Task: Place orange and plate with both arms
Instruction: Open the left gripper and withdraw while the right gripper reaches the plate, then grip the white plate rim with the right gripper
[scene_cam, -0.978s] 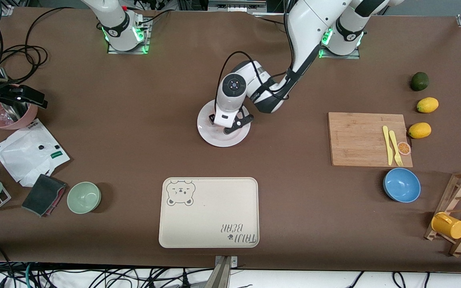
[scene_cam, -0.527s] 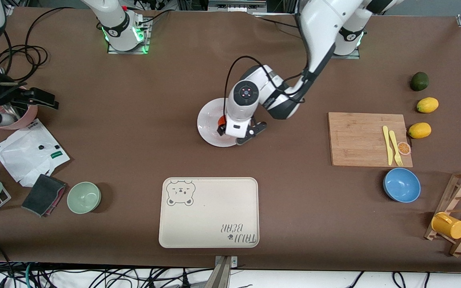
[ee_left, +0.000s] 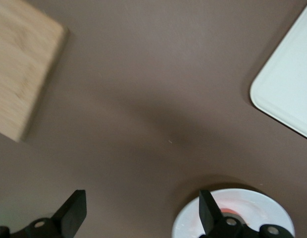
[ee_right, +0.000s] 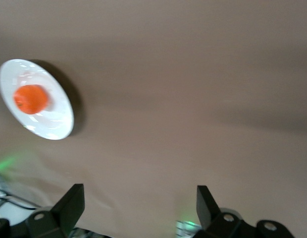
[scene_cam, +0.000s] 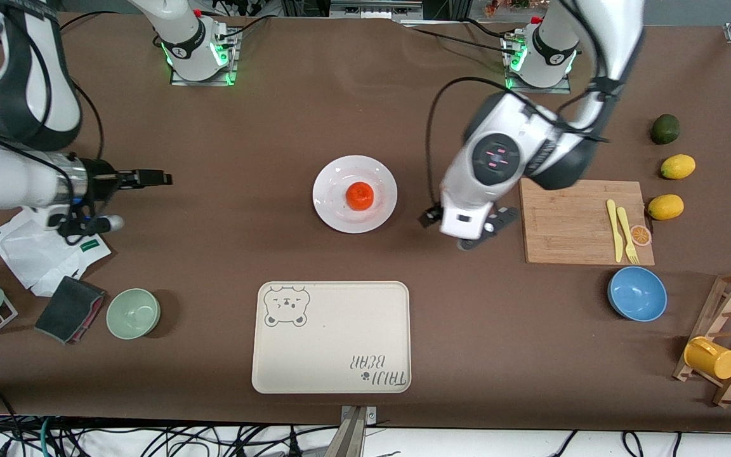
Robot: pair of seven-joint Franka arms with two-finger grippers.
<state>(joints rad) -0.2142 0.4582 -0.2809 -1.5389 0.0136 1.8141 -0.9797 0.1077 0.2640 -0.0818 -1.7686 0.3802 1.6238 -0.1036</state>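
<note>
The orange [scene_cam: 360, 195] sits in the middle of the white plate [scene_cam: 334, 212], which lies flat on the brown table. My left gripper [scene_cam: 464, 228] is open and empty, high over the bare table between the plate and the cutting board. In the left wrist view its jaws [ee_left: 141, 201] stand wide apart, and the plate [ee_left: 252, 208] shows by one finger. My right gripper [scene_cam: 153, 178] is open and empty over the table toward the right arm's end, well apart from the plate. The right wrist view [ee_right: 138, 193] shows the plate [ee_right: 54, 124] and the orange [ee_right: 30, 99] farther off.
A cream bear-print tray [scene_cam: 330, 336] lies nearer the front camera than the plate. A wooden cutting board [scene_cam: 568, 219] holds yellow cutlery and an orange slice [scene_cam: 641, 235]. Blue bowl [scene_cam: 637, 293], green bowl [scene_cam: 132, 313], lemons [scene_cam: 678, 166], mug rack [scene_cam: 727, 343] and white pouch [scene_cam: 42, 251] stand around.
My left gripper let go of the orange on the plate, then moved off toward the cutting board. My right arm swung in from the table's end toward the plate.
</note>
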